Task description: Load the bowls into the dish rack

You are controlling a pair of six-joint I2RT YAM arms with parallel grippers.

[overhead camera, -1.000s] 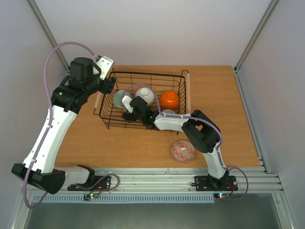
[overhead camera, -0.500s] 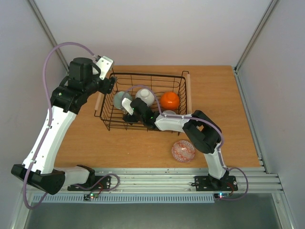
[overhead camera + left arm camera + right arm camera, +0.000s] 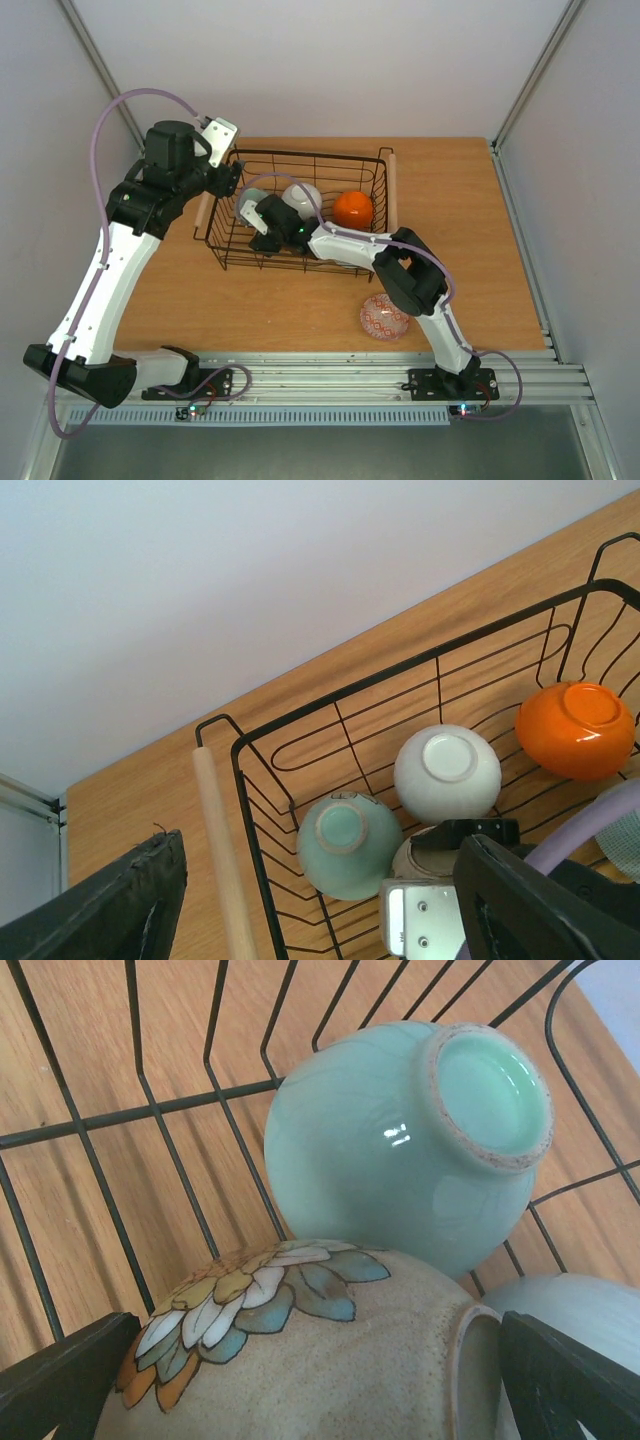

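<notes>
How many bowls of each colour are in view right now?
Celadon green bowl: 1
White bowl: 1
Orange bowl: 1
Beige leaf-painted bowl: 1
Red-patterned bowl: 1
Grey-green textured bowl: 1
Total: 6 in view

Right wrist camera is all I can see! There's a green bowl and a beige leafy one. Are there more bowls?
Observer: Yes, an orange bowl lies upside down at the right end of the dish rack.
Operator: Is any bowl outside it?
Observer: One, a patterned bowl on the table, on the near side of the rack.
Operator: What's the other arm doing?
Observer: The left gripper hovers open and empty over the rack's left end.
</notes>
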